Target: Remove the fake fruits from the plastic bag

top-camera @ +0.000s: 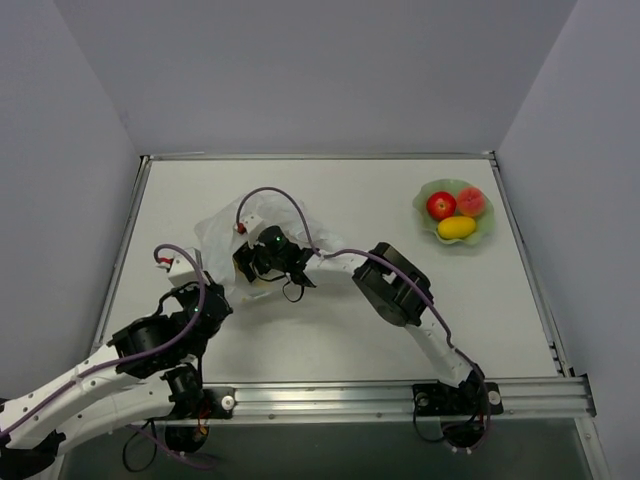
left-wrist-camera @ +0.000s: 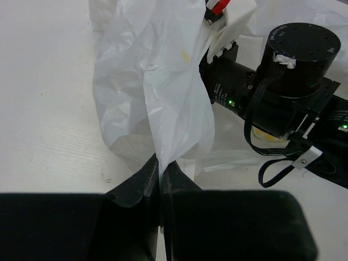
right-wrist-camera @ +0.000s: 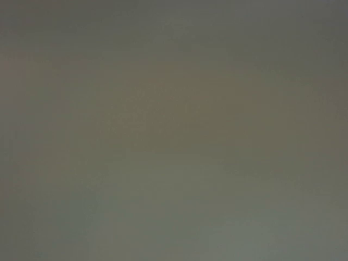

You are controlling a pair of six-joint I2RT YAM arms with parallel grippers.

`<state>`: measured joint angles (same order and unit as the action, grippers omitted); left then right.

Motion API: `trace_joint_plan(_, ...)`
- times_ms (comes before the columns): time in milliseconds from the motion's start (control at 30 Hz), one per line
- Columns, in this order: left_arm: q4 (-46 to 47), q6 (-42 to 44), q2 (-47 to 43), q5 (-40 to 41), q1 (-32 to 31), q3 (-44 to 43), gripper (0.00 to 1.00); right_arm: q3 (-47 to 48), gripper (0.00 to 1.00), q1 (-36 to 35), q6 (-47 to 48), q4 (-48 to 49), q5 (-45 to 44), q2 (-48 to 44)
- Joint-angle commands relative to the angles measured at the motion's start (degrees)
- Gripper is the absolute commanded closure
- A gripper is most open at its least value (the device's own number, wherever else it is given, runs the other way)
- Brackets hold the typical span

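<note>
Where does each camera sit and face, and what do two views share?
Top external: above, behind the bases, facing down at the table; both arms.
Left wrist: on the left arm, facing forward; own jaws pinch the plastic bag.
Right wrist: grey blur, facing unknown.
Shared: top and left wrist show bag and right arm.

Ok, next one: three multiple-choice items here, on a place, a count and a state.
1. Where on the table is the green dish? A far right corner, B near left, C centre.
2. How many fruits lie in it? A one, B three, C five.
3. The left jaws are: A open above the table, B shut on the plastic bag, C shut on the dish rim.
Answers:
1 A, it sits by the far right edge.
2 B, a red apple, peach and yellow fruit.
3 B, a fold of bag is pinched between them.
</note>
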<state>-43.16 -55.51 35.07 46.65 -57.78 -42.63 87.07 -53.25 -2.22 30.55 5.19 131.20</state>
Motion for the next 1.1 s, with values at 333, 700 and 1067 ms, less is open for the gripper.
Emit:
trace_joint_plan(333, -0.5, -1.0, 0.7, 1.2, -0.2, 1.4, 0.98, -16.6, 0.71, -0.5, -4.9, 21.8, -5.0, -8.4)
trace_joint_plan(700, 12.5, 3.8, 8.5, 1.2, 0.4, 2.5, 0.98, -42.3, 0.75, -3.2, -8.4, 23.4, -16.2, -35.4)
trace_joint_plan(1067, 19.5, 3.4, 21.5, -2.5, 12.1, 2.1, 0.68, -27.5, 0.38, -2.9, -23.2, 11.9, -23.6, -26.8)
